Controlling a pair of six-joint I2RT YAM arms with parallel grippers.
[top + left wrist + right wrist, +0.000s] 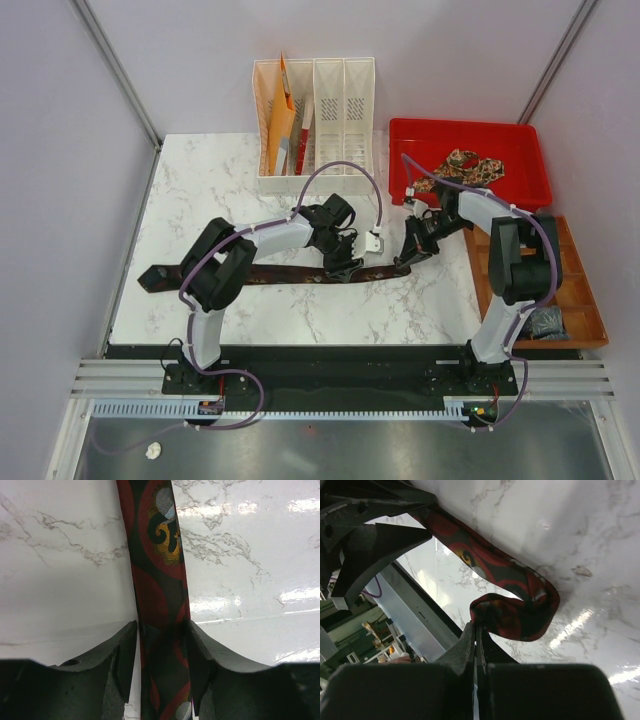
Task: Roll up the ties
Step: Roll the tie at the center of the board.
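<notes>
A dark maroon tie [270, 273] with red swirls lies stretched left to right across the marble table. My left gripper [345, 265] stands over its right part. In the left wrist view the tie [155, 555] runs between the fingers of that gripper [161, 630], which straddle it with a thin gap on the left side. My right gripper [477, 627] is shut on the tie's end [520, 587], which curls back into a small loop. A tan paisley tie [462, 165] lies in the red bin.
A white file rack [315, 110] with orange folders stands at the back. The red bin [520, 170] sits at the back right. A wooden compartment tray [580, 290] holding a dark item [547, 322] lies along the right edge.
</notes>
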